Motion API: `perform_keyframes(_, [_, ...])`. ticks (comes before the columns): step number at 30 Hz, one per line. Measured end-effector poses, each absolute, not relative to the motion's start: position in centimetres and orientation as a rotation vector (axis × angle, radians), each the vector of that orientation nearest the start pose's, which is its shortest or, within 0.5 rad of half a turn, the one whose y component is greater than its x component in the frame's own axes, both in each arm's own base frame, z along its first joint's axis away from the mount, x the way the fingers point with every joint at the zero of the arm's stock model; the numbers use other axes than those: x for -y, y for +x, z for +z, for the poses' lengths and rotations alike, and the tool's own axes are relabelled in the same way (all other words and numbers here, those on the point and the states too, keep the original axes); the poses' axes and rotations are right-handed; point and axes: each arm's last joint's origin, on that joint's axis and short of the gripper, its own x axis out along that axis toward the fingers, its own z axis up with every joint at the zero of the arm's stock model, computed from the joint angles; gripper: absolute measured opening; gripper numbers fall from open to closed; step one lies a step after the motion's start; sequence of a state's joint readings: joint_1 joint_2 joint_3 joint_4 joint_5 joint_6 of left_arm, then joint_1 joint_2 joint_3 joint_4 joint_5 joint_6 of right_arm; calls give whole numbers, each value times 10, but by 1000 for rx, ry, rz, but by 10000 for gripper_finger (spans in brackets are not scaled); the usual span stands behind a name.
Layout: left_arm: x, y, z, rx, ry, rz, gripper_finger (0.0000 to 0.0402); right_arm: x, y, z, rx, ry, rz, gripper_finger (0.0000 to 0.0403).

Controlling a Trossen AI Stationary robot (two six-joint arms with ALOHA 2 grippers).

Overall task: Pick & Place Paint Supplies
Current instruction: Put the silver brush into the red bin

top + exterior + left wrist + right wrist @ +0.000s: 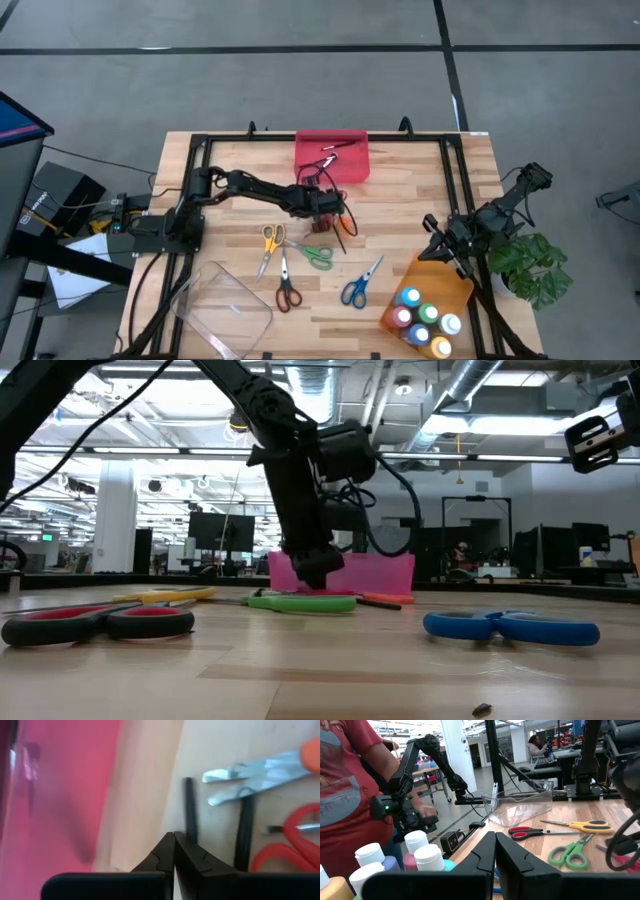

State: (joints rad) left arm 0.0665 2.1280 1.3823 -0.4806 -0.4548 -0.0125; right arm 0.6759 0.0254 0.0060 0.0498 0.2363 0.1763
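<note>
Near edge: my clear tray (222, 308) sits empty near-left, and the orange tray (430, 300) near-right holds the paint bottles (425, 320) packed upright, so I judge those as sorted.

Mid tabletop (420, 200): six scissors lie flat and loose, not yet picked: two red scissors (286, 290), blue scissors (358, 285), yellow scissors (270, 245), green scissors (312, 255), orange scissors. All apart from either claw.

Right claw (495, 842) is parked above the orange tray's far-left corner, fingers pressed together, holding nothing. Waiting, I'd say.

Left claw (174, 842) is my working one, reached out to the tabletop centre just near of the red tray (332, 155). Tips are down at the wood, pressed together right at the near end of one thin dark stick (189, 805); a second stick (244, 832) lies just beside it, parallel. Can't tell if the stick is actually pinched or only touched. Low, tip-first pose makes sense for something this thin and flat.

Far: red tray at far centre already has a small item (334, 148) in it; likely the sticks' target.
</note>
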Motion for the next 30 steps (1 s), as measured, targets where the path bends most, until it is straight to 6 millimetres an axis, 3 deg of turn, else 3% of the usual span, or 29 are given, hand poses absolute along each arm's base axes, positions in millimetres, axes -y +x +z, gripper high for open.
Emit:
perform_keyframes(8, [-16,402,125,-1249,151,436,0,-56,81,168,-11,187,441,8])
perform_keyframes(11, [-13,392,142,-1265,77,443,0,-56,81,168,-11,187,441,8])
perform_keyframes(17, [-21,381,194,-1138,-14,502,0,-56,81,168,-11,187,441,8])
perform_keyframes(22, [-21,367,231,-1052,-195,495,1,-56,81,168,-11,187,441,8])
perform_keyframes(26, [-22,357,244,-1059,-232,477,14,-56,81,168,-11,187,441,8])
perform_keyframes(30, [-22,353,246,-1102,-320,375,53,-56,81,168,-11,187,441,8])
